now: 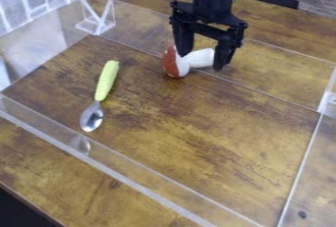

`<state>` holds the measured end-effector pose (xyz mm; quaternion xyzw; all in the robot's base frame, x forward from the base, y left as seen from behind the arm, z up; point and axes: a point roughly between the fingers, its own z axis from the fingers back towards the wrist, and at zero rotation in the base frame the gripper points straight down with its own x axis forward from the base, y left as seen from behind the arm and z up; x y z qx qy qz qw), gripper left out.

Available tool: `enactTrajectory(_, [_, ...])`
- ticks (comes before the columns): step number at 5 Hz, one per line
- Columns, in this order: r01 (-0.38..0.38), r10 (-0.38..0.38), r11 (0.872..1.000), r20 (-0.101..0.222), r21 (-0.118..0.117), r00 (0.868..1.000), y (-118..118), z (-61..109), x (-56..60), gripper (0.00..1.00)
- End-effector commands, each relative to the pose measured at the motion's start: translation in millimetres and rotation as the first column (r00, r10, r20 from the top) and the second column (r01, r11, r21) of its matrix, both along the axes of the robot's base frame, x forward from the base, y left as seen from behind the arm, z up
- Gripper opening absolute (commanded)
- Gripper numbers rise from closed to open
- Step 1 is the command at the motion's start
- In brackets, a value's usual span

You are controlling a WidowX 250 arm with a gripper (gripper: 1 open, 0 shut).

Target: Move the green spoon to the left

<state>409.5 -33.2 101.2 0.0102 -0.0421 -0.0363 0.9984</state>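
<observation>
Yellow-green plastic and shiny metal make the green spoon (pixel 98 93) easy to find: it lies flat on the wooden bench (pixel 197 133), near the left edge, with the handle pointing to the far side and the silver bowl pointing to the near edge. Nothing touches it.

The claw (pixel 206 57) is well apart from the spoon, toward the far side and about the middle of the bench. It points straight down and its jaws are spread wide, released, one on each side of a toy mushroom (pixel 184 63) that lies on its side with the red-brown cap to the left. I cannot tell if the fingers touch the mushroom; they do not carry it.

In my judgement the step in hand is the approach to the spoon, and it is not yet begun. To do it well, the claw should first rise clear of the mushroom, so that this toy is not pushed or dragged along. Then it should travel over the bench toward the left edge and stop above the handle, not above the bowl, because the plastic handle is thicker and probably less slippery than the metal. The jaws should close across the narrow width of the handle, so the wrist may need to turn. The spoon lies very low, so the descent must be almost to the wood.

A clear plastic wall (pixel 39 123) stands just beside the spoon along the left and near edges, so there is little room for the move.
</observation>
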Motion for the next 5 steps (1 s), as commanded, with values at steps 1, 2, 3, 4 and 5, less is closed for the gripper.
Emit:
enactTrajectory(1, [0.015, -0.015, 1.000, 0.061, 0.001, 0.998, -5, 20.3, 3.9, 1.00])
enactTrajectory(2, [0.018, -0.018, 1.000, 0.060, 0.001, 0.998, -6, 19.4, 3.6, 1.00])
enactTrajectory(3, [0.013, -0.013, 1.000, 0.016, -0.003, 1.000, -6, 3.5, 0.1, 1.00])
enactTrajectory(4, [-0.051, 0.051, 0.999, 0.008, 0.000, 0.999, 17, -2.4, -7.7, 1.00])
enactTrajectory(5, [-0.123, 0.123, 0.992, 0.022, 0.005, 0.992, 46, -1.2, -16.8, 1.00])
